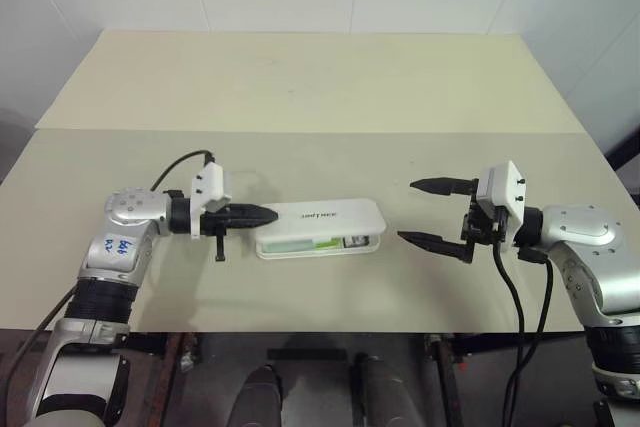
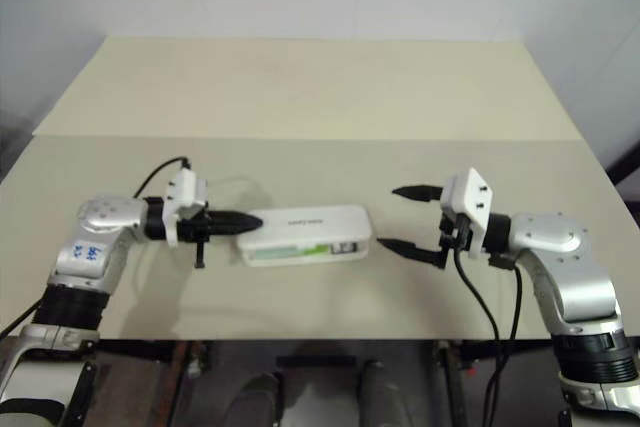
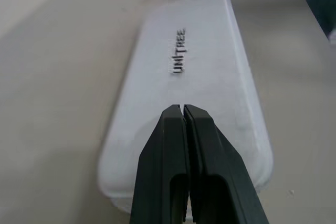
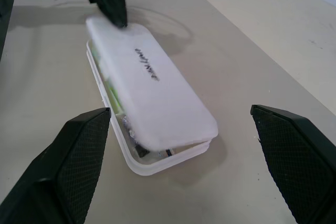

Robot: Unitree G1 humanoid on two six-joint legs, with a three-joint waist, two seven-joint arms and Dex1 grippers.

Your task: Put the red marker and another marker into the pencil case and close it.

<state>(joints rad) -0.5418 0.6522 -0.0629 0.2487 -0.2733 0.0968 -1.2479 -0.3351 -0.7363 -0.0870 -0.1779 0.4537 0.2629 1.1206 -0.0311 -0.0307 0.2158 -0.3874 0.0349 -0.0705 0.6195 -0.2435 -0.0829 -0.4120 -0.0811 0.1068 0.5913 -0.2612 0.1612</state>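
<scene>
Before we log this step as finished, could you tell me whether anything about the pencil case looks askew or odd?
Yes. The pencil case is not fully shut: its lid sits ajar above the base along the front edge, with green contents visible in the gap. The shut left gripper rests on the lid's end; the right gripper stands open, apart from it.

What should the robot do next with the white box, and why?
Probably press down: the shut left end effector rests on one end of the pencil case, whose lid is lowered but still ajar along the front, with green showing in the gap. The open right end effector waits off the other end.
</scene>
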